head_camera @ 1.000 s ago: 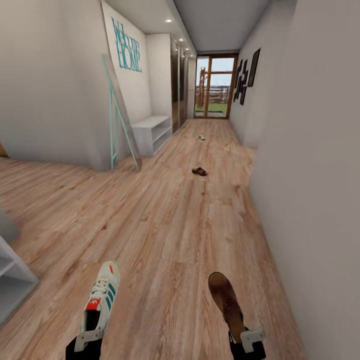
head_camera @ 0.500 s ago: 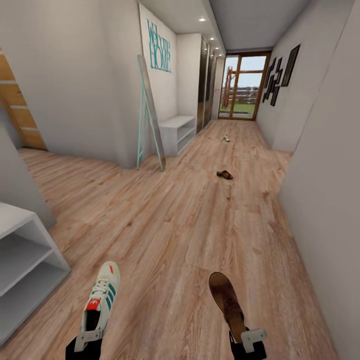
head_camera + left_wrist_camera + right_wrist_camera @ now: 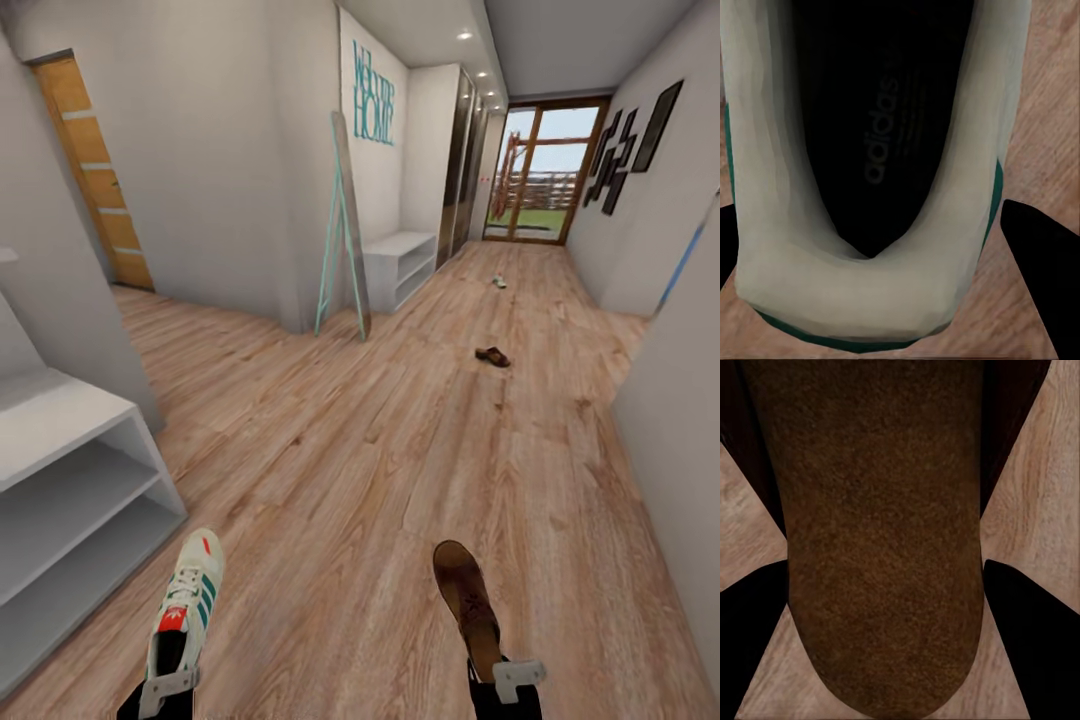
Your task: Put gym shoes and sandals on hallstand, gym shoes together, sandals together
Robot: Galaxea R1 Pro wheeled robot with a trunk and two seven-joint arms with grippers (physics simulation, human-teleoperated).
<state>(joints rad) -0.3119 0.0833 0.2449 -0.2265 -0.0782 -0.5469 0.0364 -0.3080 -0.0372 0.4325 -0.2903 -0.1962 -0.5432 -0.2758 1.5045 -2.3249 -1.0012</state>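
My left gripper (image 3: 168,682) is shut on the heel of a white gym shoe (image 3: 187,605) with green stripes, held toe-forward low over the corridor floor (image 3: 330,440). The left wrist view looks into that gym shoe (image 3: 870,172) between the black fingers (image 3: 1039,262). My right gripper (image 3: 505,677) is shut on a brown sandal (image 3: 466,600); its sole (image 3: 881,532) lies between the fingers (image 3: 1031,622). The other sandal (image 3: 492,356) lies on the floor ahead. The other gym shoe (image 3: 498,282) lies farther down. The hallstand (image 3: 400,262) stands by the left wall under teal letters.
A pale grey shelf unit (image 3: 70,470) stands close at my left. A teal-framed mirror (image 3: 345,225) leans on the wall corner before the hallstand. A wooden door (image 3: 95,170) is at the left, a glass door (image 3: 535,175) at the corridor's end, a wall close on the right.
The whole view has swung, so the corridor slid right and the near shelf unit and wooden door came into sight. Both grippers still hold their shoes the same way.
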